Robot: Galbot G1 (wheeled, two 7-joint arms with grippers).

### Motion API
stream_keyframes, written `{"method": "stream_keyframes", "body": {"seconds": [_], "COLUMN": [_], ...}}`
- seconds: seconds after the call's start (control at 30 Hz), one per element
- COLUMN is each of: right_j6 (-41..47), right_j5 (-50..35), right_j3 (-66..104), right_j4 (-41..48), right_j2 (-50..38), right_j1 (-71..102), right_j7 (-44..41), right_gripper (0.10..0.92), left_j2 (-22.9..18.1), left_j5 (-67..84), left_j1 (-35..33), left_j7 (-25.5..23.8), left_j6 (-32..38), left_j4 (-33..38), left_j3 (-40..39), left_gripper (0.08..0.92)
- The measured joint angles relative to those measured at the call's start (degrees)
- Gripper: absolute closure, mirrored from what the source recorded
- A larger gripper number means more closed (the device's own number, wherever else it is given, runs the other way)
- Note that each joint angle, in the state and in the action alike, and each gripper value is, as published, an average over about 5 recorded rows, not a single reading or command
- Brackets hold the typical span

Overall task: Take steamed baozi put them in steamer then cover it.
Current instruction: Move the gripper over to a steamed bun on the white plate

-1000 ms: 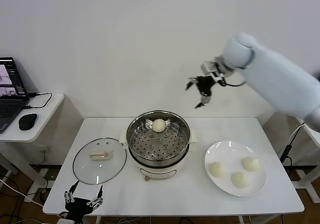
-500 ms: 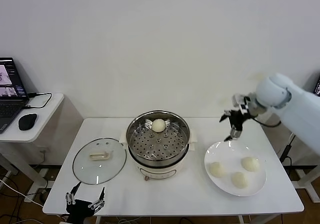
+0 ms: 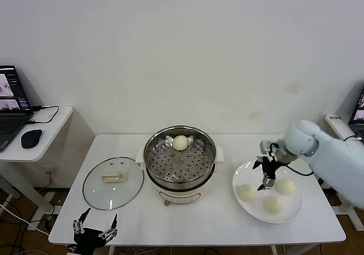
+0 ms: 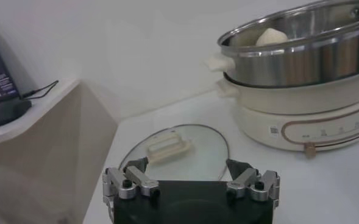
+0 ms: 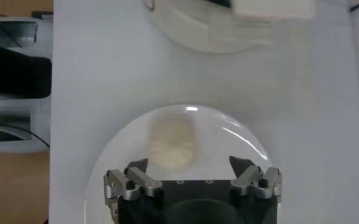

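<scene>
The steamer [image 3: 180,165] stands mid-table with one steamed baozi [image 3: 180,143] on its perforated tray. Three more baozi [image 3: 246,193] [image 3: 273,204] [image 3: 285,186] lie on a white plate [image 3: 296,206] to its right. My right gripper [image 3: 266,176] hangs open just above the plate, between those buns; in the right wrist view one baozi [image 5: 172,141] lies just beyond the open right gripper [image 5: 189,164]. The glass cover [image 3: 112,182] lies flat left of the steamer. My left gripper [image 3: 94,229] waits open at the table's front-left edge, and in its wrist view faces the cover [image 4: 176,152] and the steamer [image 4: 301,61].
A side table at the far left carries a laptop [image 3: 11,104] and a mouse [image 3: 31,137]. The white wall stands close behind the table. Bare tabletop lies in front of the steamer and between the steamer and the plate.
My right arm has swung down and to the right, from high behind the steamer to just over the plate. The left arm, cover and buns have stayed put.
</scene>
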State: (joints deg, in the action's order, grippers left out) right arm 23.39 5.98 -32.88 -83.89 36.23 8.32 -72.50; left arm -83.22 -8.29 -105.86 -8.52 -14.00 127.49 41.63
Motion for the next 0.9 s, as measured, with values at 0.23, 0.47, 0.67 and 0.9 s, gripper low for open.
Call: {"method": "stream_keyframes", "body": {"seconds": [0.23, 0.47, 0.67, 0.9], "right_j6": [-2.1, -3.4, -4.1, -4.3], "right_j5": [2.5, 4.8, 6.3, 7.4], "right_j3": [0.1, 0.3, 0.4, 0.6], "right_j4": [2.0, 3.7, 4.7, 5.6], "right_j2": [1.9, 3.6, 4.8, 5.9], "right_j1": [1.8, 3.3, 4.0, 5.1], "right_j7": [-0.3, 0.5, 1.1, 2.2], "right_gripper": [0.202, 0.203, 0.203, 0.202], "left_j2": [-0.2, -0.4, -0.5, -0.4], "left_j5": [-0.5, -0.7, -0.9, -0.9], "left_j1": [0.2, 0.2, 0.2, 0.3], "left_j7": [0.0, 0.1, 0.1, 0.2], "left_j6": [0.0, 0.0, 0.0, 0.1], "left_j4": [-0.9, -1.3, -1.7, -2.0], "left_j3": [-0.2, -0.2, -0.3, -0.3], "left_gripper": [0.177, 0.177, 0.177, 0.177]}}
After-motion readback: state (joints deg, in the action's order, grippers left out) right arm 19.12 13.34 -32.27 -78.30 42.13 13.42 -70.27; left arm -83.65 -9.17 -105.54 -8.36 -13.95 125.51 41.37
